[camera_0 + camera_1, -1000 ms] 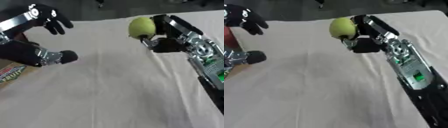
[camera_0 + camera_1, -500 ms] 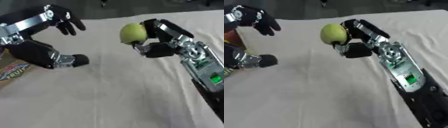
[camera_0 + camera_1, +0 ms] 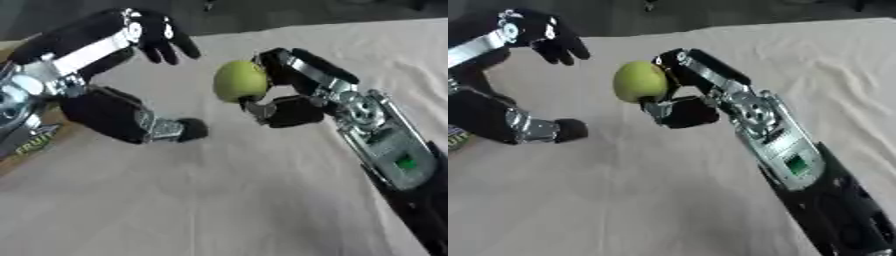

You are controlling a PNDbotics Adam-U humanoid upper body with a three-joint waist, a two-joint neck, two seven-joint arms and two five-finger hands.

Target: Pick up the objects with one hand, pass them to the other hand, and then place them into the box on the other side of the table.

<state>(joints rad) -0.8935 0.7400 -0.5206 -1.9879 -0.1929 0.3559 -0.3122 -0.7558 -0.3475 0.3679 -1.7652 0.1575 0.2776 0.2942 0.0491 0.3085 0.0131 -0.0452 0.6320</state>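
Our right hand (image 3: 293, 92) has its fingers and thumb curled round the yellow-green apple (image 3: 240, 81), holding it in the air above the cream tablecloth (image 3: 245, 200), towards the far middle of the table. Our left hand (image 3: 114, 85) is moving in towards the fruit from the left with its fingers spread apart and its thumb low, nothing in it, and a gap shows between it and the apple. We judge that we are in the passing step: the fruit is lifted but not yet handed over. The next move calls for the gap to close so the left fingers can wrap the apple's free left side before the right hand lets go; a release too soon would drop it onto the cloth.

The left eye view shows a printed cardboard edge (image 3: 35, 142) at the near left, perhaps the box, of which the right eye view shows only a sliver.
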